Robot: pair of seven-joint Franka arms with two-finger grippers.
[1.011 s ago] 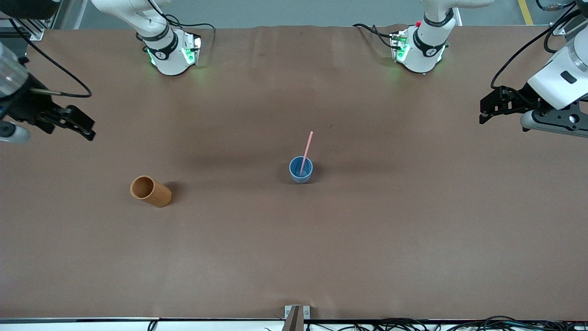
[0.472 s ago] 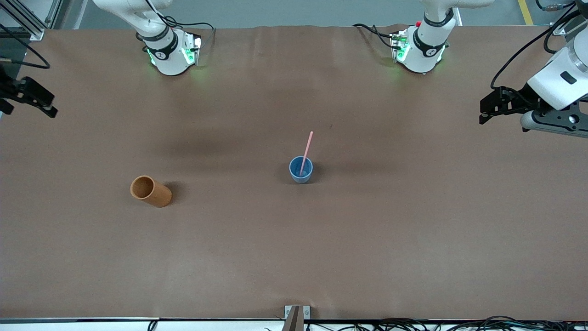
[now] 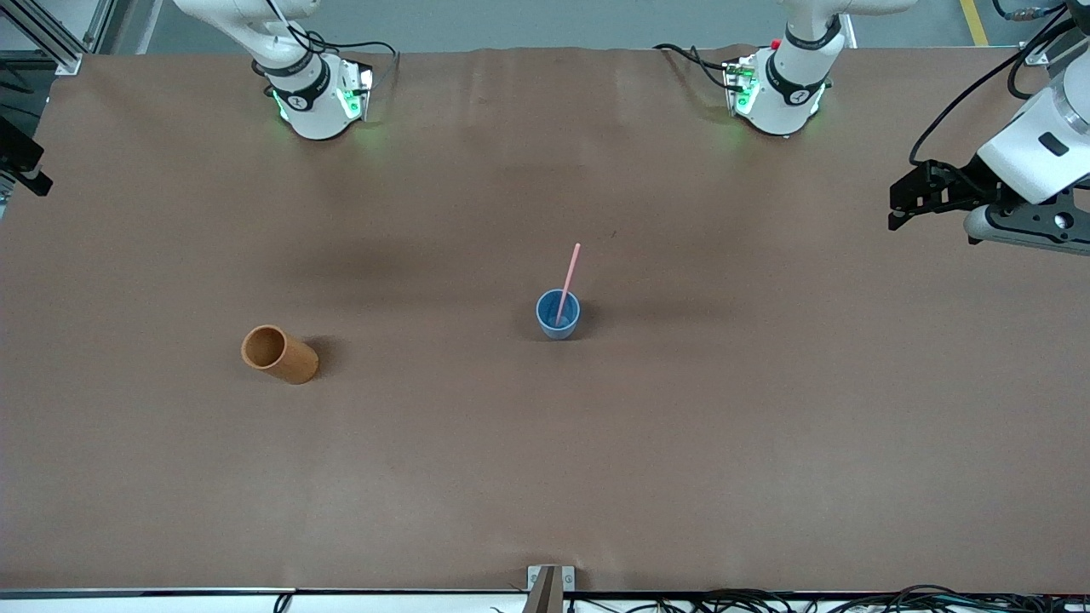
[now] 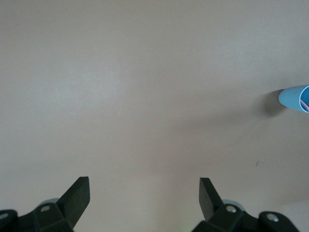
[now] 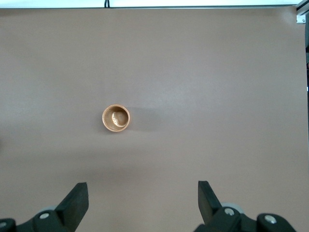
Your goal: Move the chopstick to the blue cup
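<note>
Pink chopstick [image 3: 569,279]; blue cup [image 3: 558,317]; orange-brown cup [image 3: 279,354]; plain brown table [image 3: 766,426].

Open table [image 3: 766,443] all around blue cup [image 3: 558,315], its leaning chopstick [image 3: 569,277] and orange-brown cup [image 3: 278,354].

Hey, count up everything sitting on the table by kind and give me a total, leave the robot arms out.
Cups: 2, a blue cup and an orange-brown cup
Chopsticks: 1, the pink chopstick standing in the blue cup
Total: 3
</note>
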